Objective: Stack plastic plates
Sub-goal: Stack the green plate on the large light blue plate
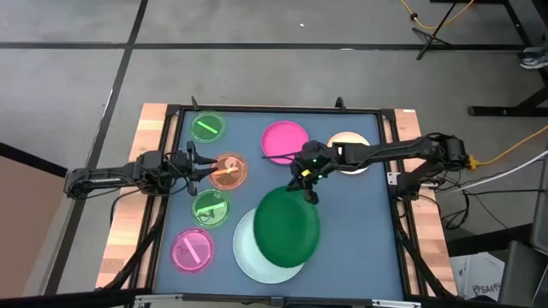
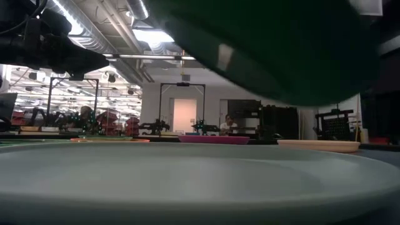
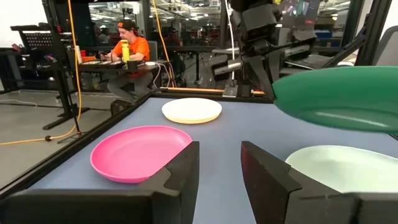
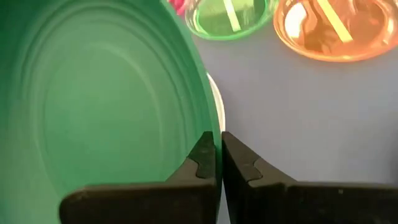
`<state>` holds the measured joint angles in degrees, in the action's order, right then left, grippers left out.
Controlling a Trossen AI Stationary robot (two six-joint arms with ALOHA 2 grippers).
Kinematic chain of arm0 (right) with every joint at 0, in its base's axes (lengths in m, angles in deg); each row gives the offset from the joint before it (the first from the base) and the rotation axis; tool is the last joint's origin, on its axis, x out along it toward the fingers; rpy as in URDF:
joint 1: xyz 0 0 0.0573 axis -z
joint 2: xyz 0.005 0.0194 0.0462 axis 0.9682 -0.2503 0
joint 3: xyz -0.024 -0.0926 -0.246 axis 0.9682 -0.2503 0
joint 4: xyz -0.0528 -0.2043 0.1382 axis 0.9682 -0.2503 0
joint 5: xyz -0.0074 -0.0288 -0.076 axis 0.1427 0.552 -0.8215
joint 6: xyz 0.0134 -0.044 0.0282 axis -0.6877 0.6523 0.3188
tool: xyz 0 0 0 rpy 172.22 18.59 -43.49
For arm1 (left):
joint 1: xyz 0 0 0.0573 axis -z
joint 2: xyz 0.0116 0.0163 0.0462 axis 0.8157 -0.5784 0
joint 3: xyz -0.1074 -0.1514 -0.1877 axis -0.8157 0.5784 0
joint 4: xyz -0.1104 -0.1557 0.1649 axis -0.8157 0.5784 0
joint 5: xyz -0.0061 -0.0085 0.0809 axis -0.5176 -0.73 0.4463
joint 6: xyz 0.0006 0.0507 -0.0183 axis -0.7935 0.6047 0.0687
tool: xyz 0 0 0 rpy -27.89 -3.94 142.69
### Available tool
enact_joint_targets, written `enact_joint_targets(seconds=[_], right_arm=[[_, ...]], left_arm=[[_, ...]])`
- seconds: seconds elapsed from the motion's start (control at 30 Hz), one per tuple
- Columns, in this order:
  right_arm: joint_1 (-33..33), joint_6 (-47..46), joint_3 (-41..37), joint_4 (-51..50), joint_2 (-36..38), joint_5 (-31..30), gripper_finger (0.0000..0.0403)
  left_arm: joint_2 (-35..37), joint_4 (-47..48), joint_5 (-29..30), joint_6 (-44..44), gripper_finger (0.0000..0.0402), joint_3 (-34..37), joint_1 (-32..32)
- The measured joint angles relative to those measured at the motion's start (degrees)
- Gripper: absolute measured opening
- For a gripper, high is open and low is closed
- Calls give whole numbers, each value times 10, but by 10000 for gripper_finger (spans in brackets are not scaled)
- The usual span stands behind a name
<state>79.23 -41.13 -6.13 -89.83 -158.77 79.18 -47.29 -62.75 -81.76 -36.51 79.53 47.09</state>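
Observation:
My right gripper (image 1: 305,190) is shut on the large dark green plate (image 1: 287,227), held in the air over the large white plate (image 1: 248,252) at the table's near middle. The green plate also shows in the left wrist view (image 3: 339,99) and the right wrist view (image 4: 99,93). My left gripper (image 1: 205,168) is open and empty, above the table beside the small orange plate (image 1: 228,169). The pink plate (image 1: 284,141) and cream plate (image 1: 349,150) lie flat at the far side. Two small translucent green plates (image 1: 206,127) (image 1: 211,207) and a magenta plate (image 1: 193,251) lie on the left. My right gripper pinches the dark green plate's rim (image 4: 208,127) between its two fingers, one finger on the plate's upper face and one under it. The fingers come from the table's right side, slanting down. The plate is lifted clear, clearly tilted, above the white plate.
The table is a blue mat (image 1: 360,231) inside a dark frame with wooden side rails (image 1: 128,231). Free mat lies at the near right. A person sits at a desk (image 3: 127,53) in the room beyond the table.

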Motion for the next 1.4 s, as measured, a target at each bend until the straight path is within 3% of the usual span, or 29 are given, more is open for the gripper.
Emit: enact_joint_targets(seconds=[0.63,1.4], right_arm=[[-33,-29,0,117,-133,15,0],[-56,-22,0,115,-158,-12,15]], left_arm=[[0,0,-1,0,111,0,0],[0,0,-1,0,111,0,0]])
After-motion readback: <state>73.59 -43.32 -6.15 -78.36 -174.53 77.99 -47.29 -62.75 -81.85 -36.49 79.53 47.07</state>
